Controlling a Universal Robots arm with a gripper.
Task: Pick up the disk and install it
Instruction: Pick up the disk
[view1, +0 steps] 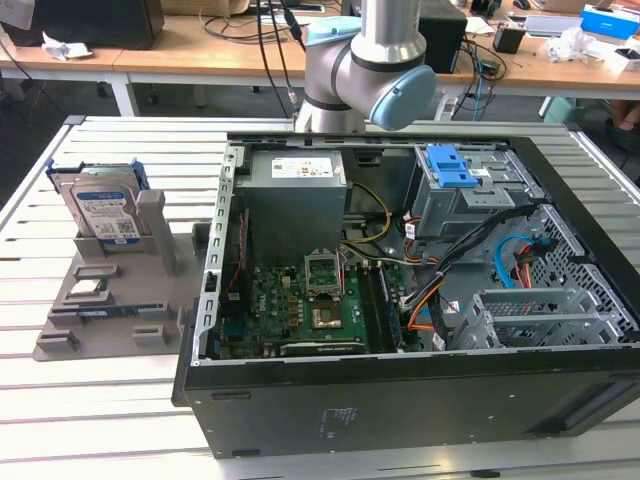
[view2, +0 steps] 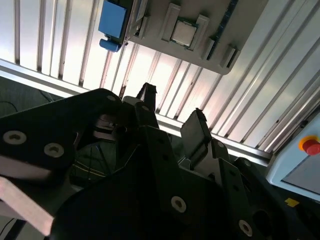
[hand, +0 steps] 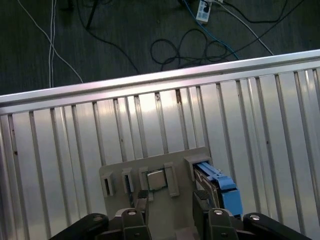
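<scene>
The disk (view1: 100, 210), silver-grey with a white-and-blue label and a blue frame, stands on edge in a grey holder (view1: 110, 300) on the slatted table, at the exterior view's left. In both wrist views my gripper (view2: 172, 107) (hand: 171, 200) hangs high above the table, open, with nothing between its black fingers (view2: 197, 122). Far below it I see the holder (hand: 150, 172) and the disk's blue frame (hand: 220, 187) (view2: 115, 22). The arm (view1: 365, 70) rises behind the computer case.
An open computer case (view1: 400, 400) lies on the table with a grey metal box (view1: 295, 190), motherboard (view1: 300, 300), cables and a drive bay with a blue latch (view1: 452, 165). A chip (view2: 182, 31) sits in the holder. A red button (view2: 311, 146) is nearby. Cluttered desks stand behind.
</scene>
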